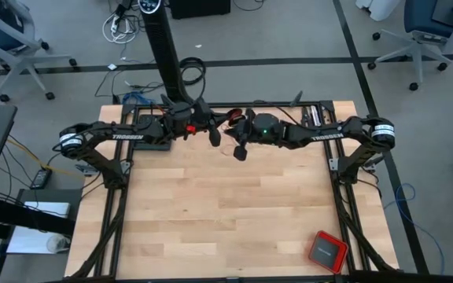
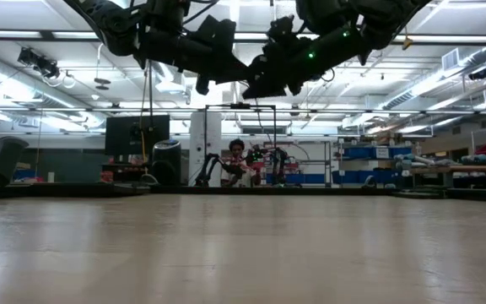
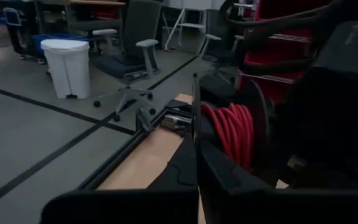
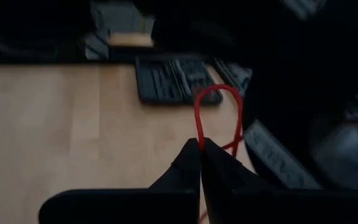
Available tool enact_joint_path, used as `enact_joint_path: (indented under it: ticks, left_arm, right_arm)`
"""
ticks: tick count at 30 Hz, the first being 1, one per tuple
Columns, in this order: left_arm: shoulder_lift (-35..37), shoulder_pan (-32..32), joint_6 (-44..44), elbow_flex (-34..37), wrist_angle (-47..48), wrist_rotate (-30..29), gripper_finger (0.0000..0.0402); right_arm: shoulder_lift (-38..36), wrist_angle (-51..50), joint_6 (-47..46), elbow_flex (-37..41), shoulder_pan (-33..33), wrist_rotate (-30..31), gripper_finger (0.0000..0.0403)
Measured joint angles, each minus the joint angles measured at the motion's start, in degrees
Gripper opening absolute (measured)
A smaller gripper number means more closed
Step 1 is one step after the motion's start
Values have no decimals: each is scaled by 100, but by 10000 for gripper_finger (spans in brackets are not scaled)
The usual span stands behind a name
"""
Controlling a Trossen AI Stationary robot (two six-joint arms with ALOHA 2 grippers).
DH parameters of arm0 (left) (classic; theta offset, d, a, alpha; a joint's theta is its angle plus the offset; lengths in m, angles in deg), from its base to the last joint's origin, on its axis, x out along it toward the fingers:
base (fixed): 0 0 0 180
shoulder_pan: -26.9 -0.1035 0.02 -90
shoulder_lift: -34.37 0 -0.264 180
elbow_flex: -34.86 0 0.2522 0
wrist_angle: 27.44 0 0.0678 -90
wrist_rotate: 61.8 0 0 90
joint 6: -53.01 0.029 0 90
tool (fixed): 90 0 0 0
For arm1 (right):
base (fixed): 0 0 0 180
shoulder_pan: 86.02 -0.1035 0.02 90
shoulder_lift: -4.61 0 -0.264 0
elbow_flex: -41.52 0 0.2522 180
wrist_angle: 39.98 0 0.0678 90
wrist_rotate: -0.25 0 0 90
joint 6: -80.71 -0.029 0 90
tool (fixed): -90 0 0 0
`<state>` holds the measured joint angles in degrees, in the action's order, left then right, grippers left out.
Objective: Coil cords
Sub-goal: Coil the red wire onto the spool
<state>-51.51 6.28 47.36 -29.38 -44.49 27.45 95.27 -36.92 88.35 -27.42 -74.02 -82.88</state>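
- Both arms meet above the far middle of the surface (image 1: 211,212).
- The left gripper (image 1: 214,135) hangs just left of the right gripper (image 1: 240,151).
- A square box (image 1: 326,251) lies at the near right corner.
- The cord (image 4: 216,118) loops beyond the right jaws.

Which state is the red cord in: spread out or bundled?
Partly coiled: the left wrist view shows red cord wound in tight turns; a loop rises from the right gripper's shut fingers.

Robotics lab, office chairs (image 1: 427,35), strip lights (image 2: 445,35), shelving (image 2: 378,160)
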Motion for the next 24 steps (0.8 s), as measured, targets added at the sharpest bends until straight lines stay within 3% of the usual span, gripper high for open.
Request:
enact_joint_path:
  ticks: [8,18,21,24]
  left_arm:
    - [0,-81,89,7,112,-4,1]
    - [16,-146,83,-2,136,-4,1]
    - [69,-149,87,-2,102,-2,1]
    - [94,-151,94,-2,141,-4,1]
  right_arm:
    - [-226,-1035,147,-6,-131,658,4]
    - [-268,-2442,-328,12,-22,1006,72]
    - [-268,-2281,-354,187,17,1006,85]
    - [-268,-1481,-329,560,52,766,89]
